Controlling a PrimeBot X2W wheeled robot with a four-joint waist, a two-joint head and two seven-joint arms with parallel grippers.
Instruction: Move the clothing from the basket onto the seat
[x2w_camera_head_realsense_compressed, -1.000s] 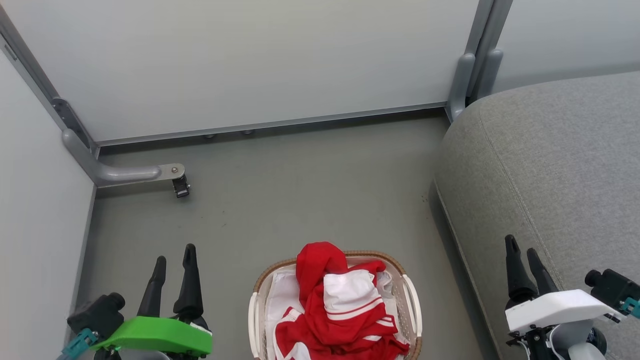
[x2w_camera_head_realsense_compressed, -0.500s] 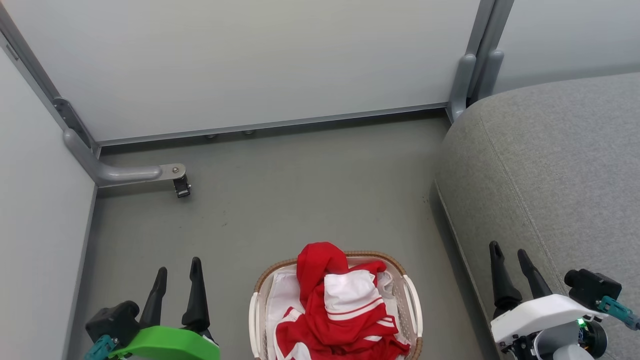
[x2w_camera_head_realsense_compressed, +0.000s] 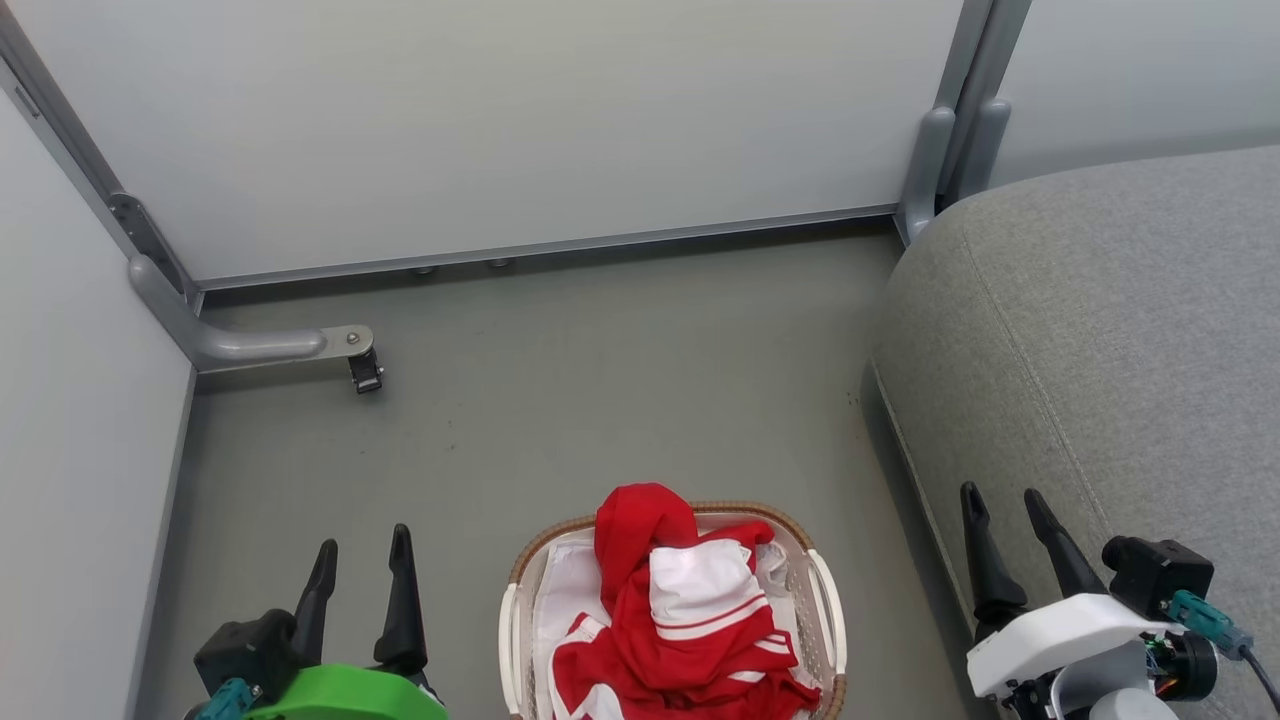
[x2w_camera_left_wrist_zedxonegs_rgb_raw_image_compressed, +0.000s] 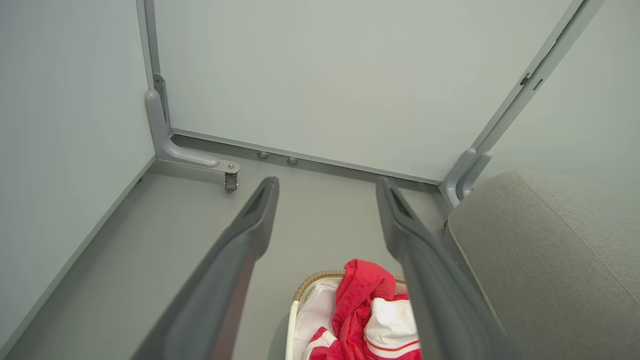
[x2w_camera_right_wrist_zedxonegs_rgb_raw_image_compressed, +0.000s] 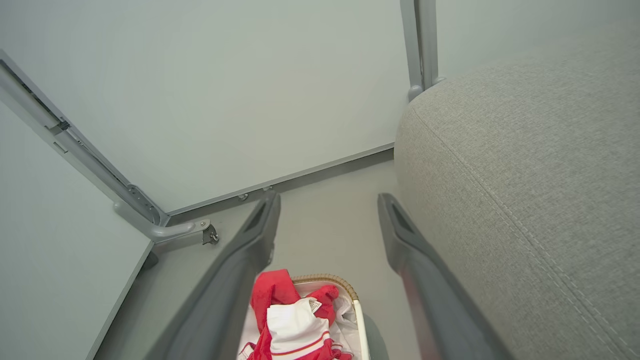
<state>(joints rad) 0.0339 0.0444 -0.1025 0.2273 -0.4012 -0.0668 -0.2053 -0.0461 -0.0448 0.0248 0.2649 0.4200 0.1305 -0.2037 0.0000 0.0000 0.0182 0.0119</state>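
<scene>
Left end effector (x2w_camera_head_realsense_compressed: 363, 538) is released: both dark fingers spread wide, nothing btwn them, touching nothing. It hangs over the bare floor (x2w_camera_head_realsense_compressed: 600, 380) at 7 o'clock in head view, near the basket (x2w_camera_head_realsense_compressed: 760, 512) but apart from it. Right end effector (x2w_camera_head_realsense_compressed: 1000, 493) is also released, fingers wide and empty, at 5 o'clock by the front edge of the seat (x2w_camera_head_realsense_compressed: 1100, 330); can't tell if it grazes the fabric. The clothing (x2w_camera_head_realsense_compressed: 680, 620) sits heaped in the basket at 6 o'clock: red w/ a white panel and white stripes on top, one red fold humped above the rim on the basket's 12 o'clock side. A white liner (x2w_camera_head_realsense_compressed: 565, 585) shows under it on the 9 o'clock side. The basket stands on the floor btwn the two end effectors. The seat takes up 2 to 4 o'clock, its stitched seam running along near the edge, w/ a strip of floor btwn it and the basket. In the way: basket rim and white side handles ring the clothing, and the seat's rounded side rises btwn basket and seat top. Pale wall panels (x2w_camera_head_realsense_compressed: 500, 120) stand at 12 and 9 o'clock, a grey frame post (x2w_camera_head_realsense_compressed: 935, 170) at 1 o'clock, and a bracket w/ small black caster (x2w_camera_head_realsense_compressed: 362, 372) at 10 o'clock.
</scene>
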